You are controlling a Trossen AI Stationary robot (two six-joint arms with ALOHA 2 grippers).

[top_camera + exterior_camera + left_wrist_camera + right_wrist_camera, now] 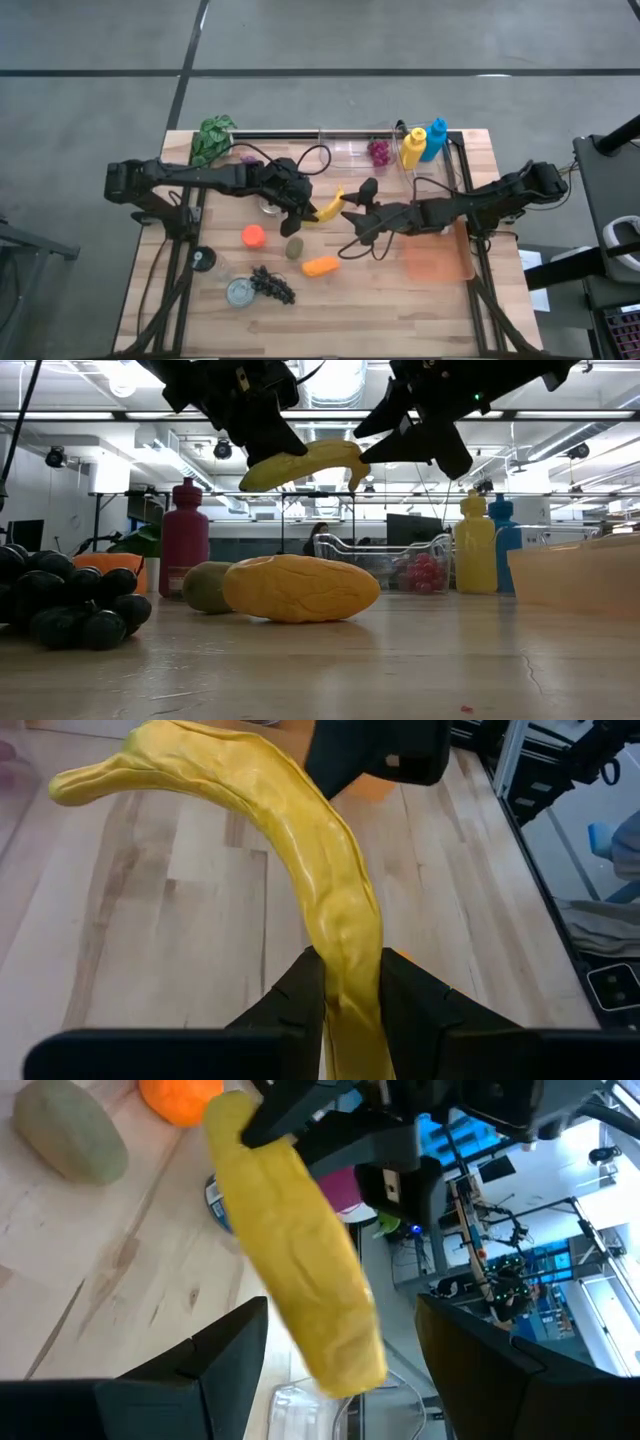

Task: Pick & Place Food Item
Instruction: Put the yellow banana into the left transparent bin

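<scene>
The banana [329,207] is off the tabletop [380,310], held in the air over its middle — so the pick is done. The left pincer [345,985] is clenched on one end of it, fingers pressed to both sides in the left wrist view. The right pincer [335,1340] hangs at the banana's other end with its fingers spread on either side and not touching, as far as the right wrist view shows; this looks like a handover about to happen, though that is a guess.

What is left: the right pincer has to close, the left has to let go, and the banana has to be set down — likely in the orange tray [437,262] near the right edge. The other food — the mango [300,588], grapes [274,284], orange [253,236] — lies on the tabletop, untouched.
</scene>
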